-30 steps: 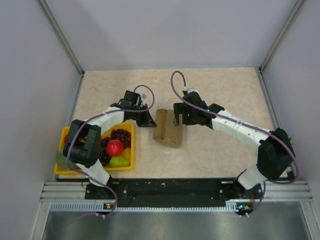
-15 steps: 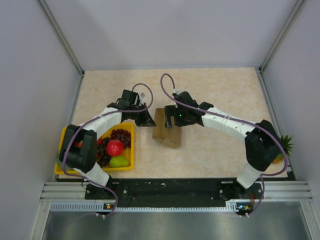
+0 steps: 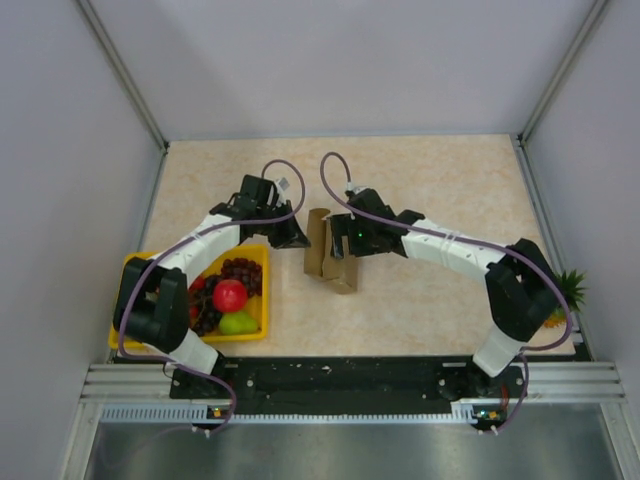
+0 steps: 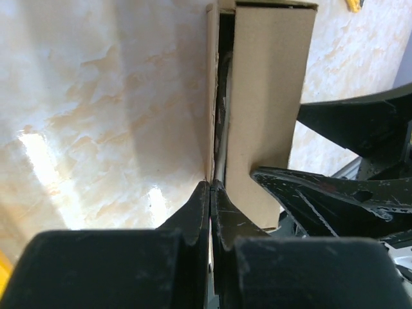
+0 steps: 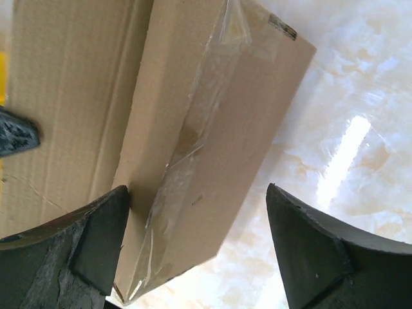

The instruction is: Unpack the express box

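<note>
The express box (image 3: 338, 268) is a small brown cardboard box in the middle of the table. Its left flap stands raised. My left gripper (image 3: 299, 238) is at the box's left side. In the left wrist view my left gripper (image 4: 211, 187) is shut on the thin edge of the flap (image 4: 212, 96). My right gripper (image 3: 346, 247) hangs over the box. In the right wrist view my right gripper (image 5: 197, 188) is open, straddling the taped box (image 5: 212, 129), with its left finger (image 5: 96, 244) against the cardboard.
A yellow fruit tray (image 3: 263, 300) with a red apple (image 3: 229, 295), a green pear (image 3: 238, 323) and dark grapes (image 3: 240, 268) sits left of the box. A small pineapple (image 3: 566, 290) lies at the right wall. Grey walls enclose the table.
My right gripper has moved left over the box. The box's left flap has swung up, so the box looks narrower from above. My left gripper shifted slightly.
</note>
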`<action>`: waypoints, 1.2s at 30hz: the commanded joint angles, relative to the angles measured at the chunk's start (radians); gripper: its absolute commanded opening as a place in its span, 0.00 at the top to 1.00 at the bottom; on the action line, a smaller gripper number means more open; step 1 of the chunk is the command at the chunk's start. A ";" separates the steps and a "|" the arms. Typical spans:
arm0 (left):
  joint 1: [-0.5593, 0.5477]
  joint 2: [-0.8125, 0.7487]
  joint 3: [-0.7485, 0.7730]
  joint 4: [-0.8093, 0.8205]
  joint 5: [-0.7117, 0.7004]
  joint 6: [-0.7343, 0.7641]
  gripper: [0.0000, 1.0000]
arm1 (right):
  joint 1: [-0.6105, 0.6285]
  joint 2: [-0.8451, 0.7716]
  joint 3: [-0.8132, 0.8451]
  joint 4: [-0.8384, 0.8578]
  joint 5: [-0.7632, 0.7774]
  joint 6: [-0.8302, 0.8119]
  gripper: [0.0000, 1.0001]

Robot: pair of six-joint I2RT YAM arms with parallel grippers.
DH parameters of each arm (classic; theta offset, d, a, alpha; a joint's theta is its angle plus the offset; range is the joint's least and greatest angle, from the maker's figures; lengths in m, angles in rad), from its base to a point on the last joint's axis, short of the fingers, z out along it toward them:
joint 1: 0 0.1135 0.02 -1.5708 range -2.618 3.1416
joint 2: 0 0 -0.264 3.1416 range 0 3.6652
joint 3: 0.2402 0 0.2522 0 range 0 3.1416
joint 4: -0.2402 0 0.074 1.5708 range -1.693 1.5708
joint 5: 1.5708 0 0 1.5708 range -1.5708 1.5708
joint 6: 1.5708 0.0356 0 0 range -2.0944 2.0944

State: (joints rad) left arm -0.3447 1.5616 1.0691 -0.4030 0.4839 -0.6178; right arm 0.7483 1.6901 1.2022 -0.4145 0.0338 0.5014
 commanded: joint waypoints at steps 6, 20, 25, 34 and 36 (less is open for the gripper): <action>0.010 -0.051 0.158 -0.157 -0.071 0.089 1.00 | -0.021 -0.153 -0.142 -0.023 0.118 0.015 0.21; 0.016 -0.092 0.227 -0.221 -0.034 0.124 1.00 | -0.030 -0.268 -0.234 -0.041 0.236 0.052 0.26; 0.019 -0.101 0.272 -0.253 0.005 0.132 1.00 | -0.032 -0.305 -0.239 -0.056 0.276 0.071 0.29; 0.019 -0.100 0.302 -0.295 0.022 0.148 1.00 | -0.032 -0.343 -0.201 -0.053 0.255 0.095 0.34; 0.019 -0.092 0.302 -0.298 0.028 0.142 1.00 | -0.032 -0.348 -0.190 -0.038 0.229 0.094 0.35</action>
State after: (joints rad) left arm -0.3290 1.4948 1.3308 -0.6899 0.4824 -0.4873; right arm 0.7235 1.3899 0.9630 -0.4805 0.2825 0.5812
